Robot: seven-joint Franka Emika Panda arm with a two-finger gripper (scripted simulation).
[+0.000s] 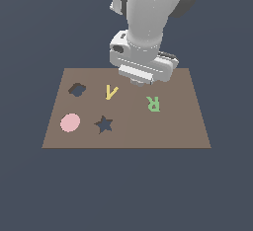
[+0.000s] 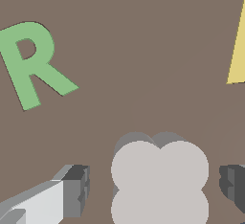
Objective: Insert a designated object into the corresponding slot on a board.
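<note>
Tool (image 2: 155,189) open, fingers either side of lobed pale piece (image 2: 160,182), flat on board (image 2: 143,50); no clear long axis

The exterior view looks from some distance and from above at the whole board (image 1: 126,126), with my arm standing at its far side. My wrist view looks straight down, very near the board's surface. Both views share the green R (image 1: 153,103) (image 2: 31,62) and the yellow V (image 1: 111,92) (image 2: 238,50).
</note>
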